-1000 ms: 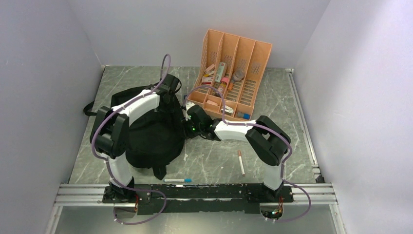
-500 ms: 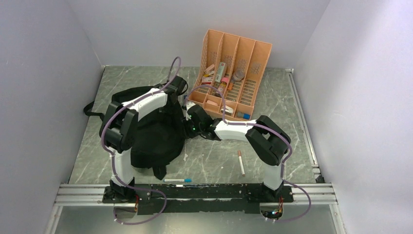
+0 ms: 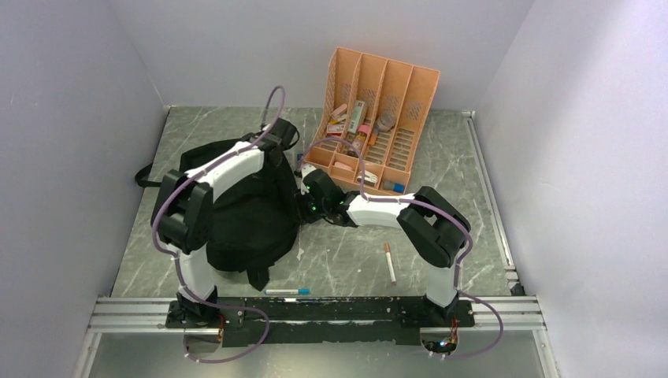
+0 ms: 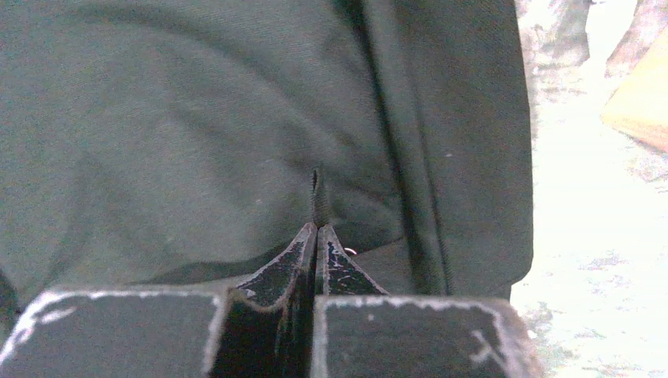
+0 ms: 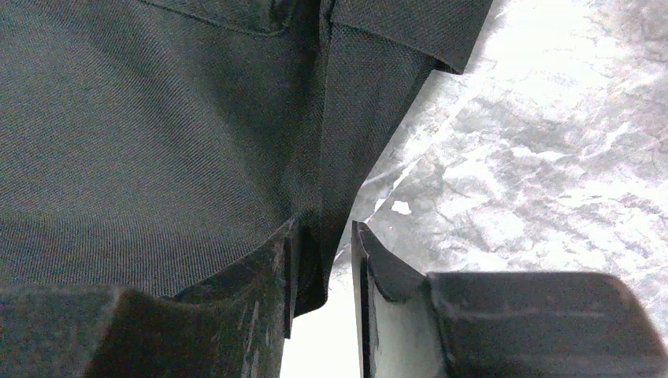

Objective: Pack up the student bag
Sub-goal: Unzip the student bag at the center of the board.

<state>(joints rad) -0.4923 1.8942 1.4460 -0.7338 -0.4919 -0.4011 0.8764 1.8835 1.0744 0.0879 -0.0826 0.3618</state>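
Large soft black fabric student bag lies flat to the left of the orange slotted desk organiser. Its long axis runs from the arm bases toward the back wall.

Left gripper: fingers pressed together on a thin dark tab at the bag's far corner, on the organiser side. I take it for a zip pull, but the wrist view is too close to be sure.

Right gripper: jaws part-way apart, not yet closed on a fold of the bag's organiser-side edge, nearer the bases.

Relation that matters: the tab stands up just beyond the left fingertips, and the bag body spreads away from them on the side opposite the organiser. Any pull would run along the bag's seam, with the right arm bracing.

Containers: organiser slots hold several small items, too small to name. The bag's inside is not visible.

Loose, nearer the bases than the organiser: a blue-and-white pen and a slim pinkish stick.

Judgement: opening step, packing not begun.
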